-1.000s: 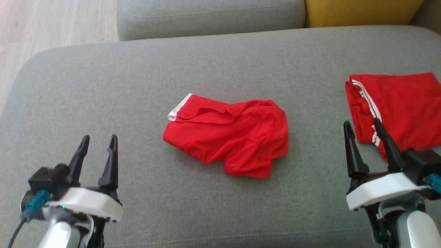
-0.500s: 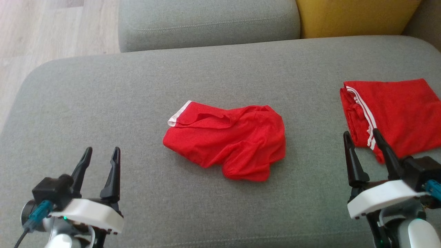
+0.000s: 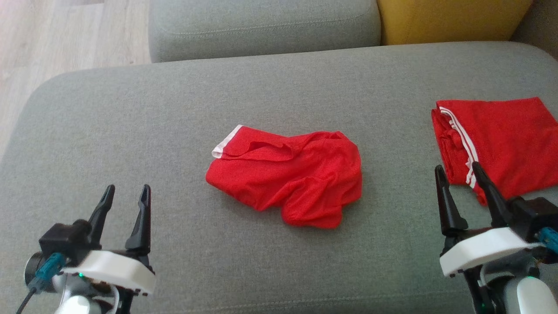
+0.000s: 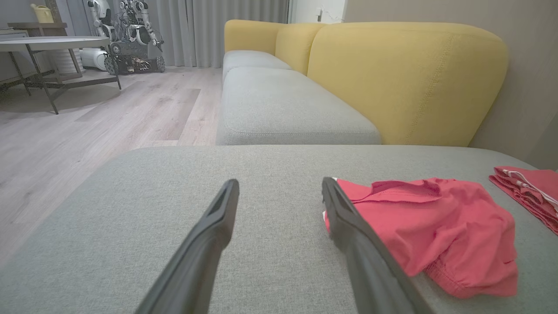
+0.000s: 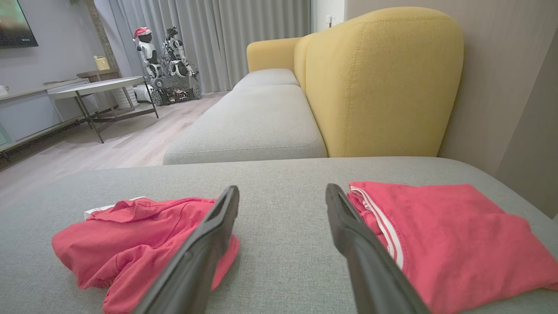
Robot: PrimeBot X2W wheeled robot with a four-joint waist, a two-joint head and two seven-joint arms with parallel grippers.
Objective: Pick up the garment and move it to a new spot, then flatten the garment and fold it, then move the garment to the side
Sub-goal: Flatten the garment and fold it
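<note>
Looking down on a broad grey woven-fabric sofa seat (image 3: 130, 109). Finding the crumpled red cloth garment with a white hem band (image 3: 287, 179) lying at its middle, untouched. Holding left gripper (image 3: 128, 188) and right gripper (image 3: 457, 167) spread wide, empty, either side of it. Noting a folded red white-striped garment (image 3: 510, 139) lying beside the right fingers.

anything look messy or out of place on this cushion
The crumpled red garment at the centre lies bunched and wrinkled, its white-trimmed edge turned up, unlike the folded red garment lying flat at the right. Nothing looks spilled or damaged.
</note>
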